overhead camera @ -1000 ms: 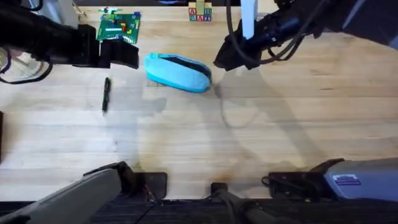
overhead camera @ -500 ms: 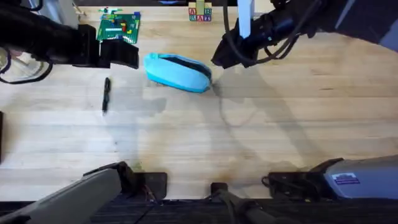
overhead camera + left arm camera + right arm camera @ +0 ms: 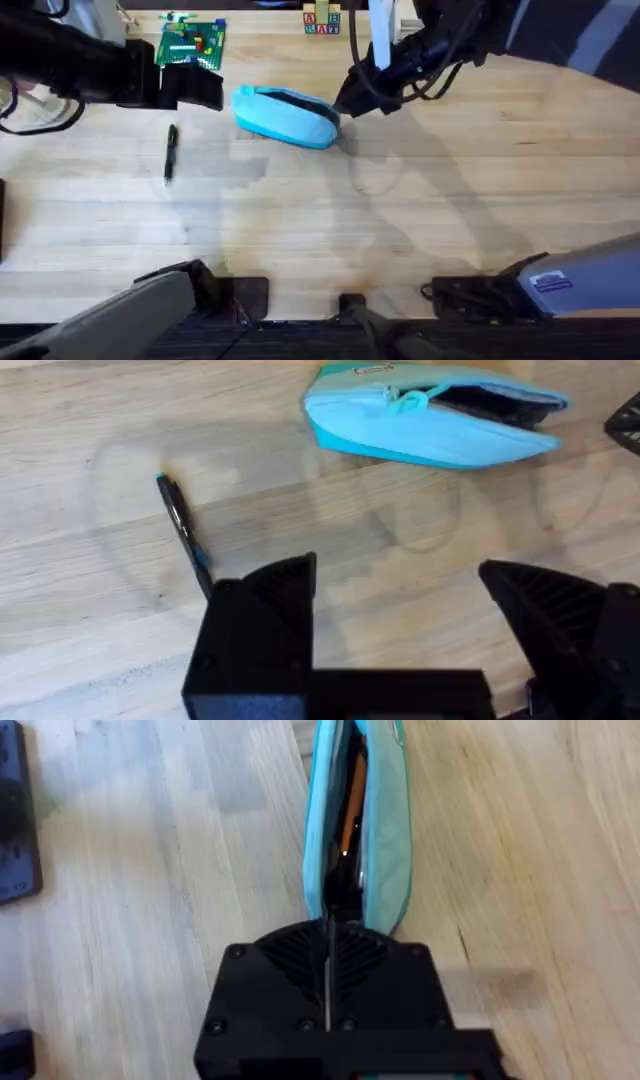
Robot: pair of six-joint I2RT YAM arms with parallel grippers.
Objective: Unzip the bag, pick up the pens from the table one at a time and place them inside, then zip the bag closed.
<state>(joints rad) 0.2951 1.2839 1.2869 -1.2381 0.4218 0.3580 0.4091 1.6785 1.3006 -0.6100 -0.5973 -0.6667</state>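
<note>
Overhead, light blue bag (image 3: 286, 116) lying unzipped between left gripper (image 3: 205, 92) and right gripper (image 3: 349, 101), one pen (image 3: 171, 152) below the left gripper on the table (image 3: 420, 220), left wrist, fingers spread wide and empty, bag (image 3: 430, 426) beyond them, pen (image 3: 183, 532) just ahead of one finger (image 3: 270, 610), right wrist, fingers (image 3: 290, 960) pressed together with nothing between them, at the open end of the bag (image 3: 358, 820), a pen (image 3: 353, 795) inside.

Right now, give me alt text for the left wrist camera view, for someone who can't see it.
The left gripper, fingers open, hovers above a wooden table near a dark pen lying on the boards. Beyond it lies a light blue bag, unzipped, dark lining showing.
</note>
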